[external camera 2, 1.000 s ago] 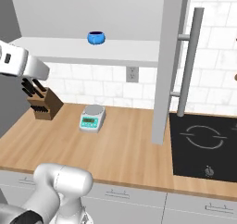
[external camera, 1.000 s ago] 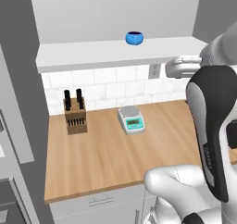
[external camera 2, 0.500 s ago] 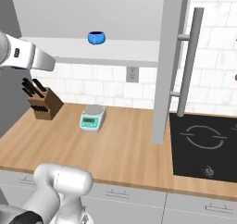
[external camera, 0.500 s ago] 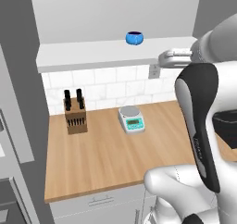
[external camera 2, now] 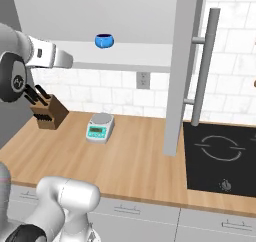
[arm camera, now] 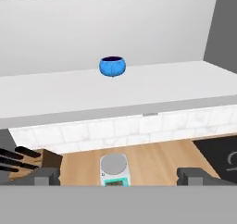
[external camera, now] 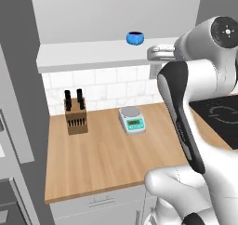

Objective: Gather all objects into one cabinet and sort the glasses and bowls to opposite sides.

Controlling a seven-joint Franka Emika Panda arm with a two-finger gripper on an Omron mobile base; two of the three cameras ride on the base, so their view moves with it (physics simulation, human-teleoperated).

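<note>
The small blue bowl stands alone and upright toward the back of the cabinet's long white shelf board. The tall grey door panel hangs open at the shelf's right end. My gripper hovers in front of the shelf's front edge at about shelf height. It is open and empty, well short of the bowl. The blue mug, grey cup and wooden bowl are out of view.
On the wooden counter below the shelf sit a knife block and a kitchen scale. A black cooktop lies to the right.
The arm has swung the hand along the shelf front toward the blue bowl and slightly upward. The bowl and counter items have stayed put.
</note>
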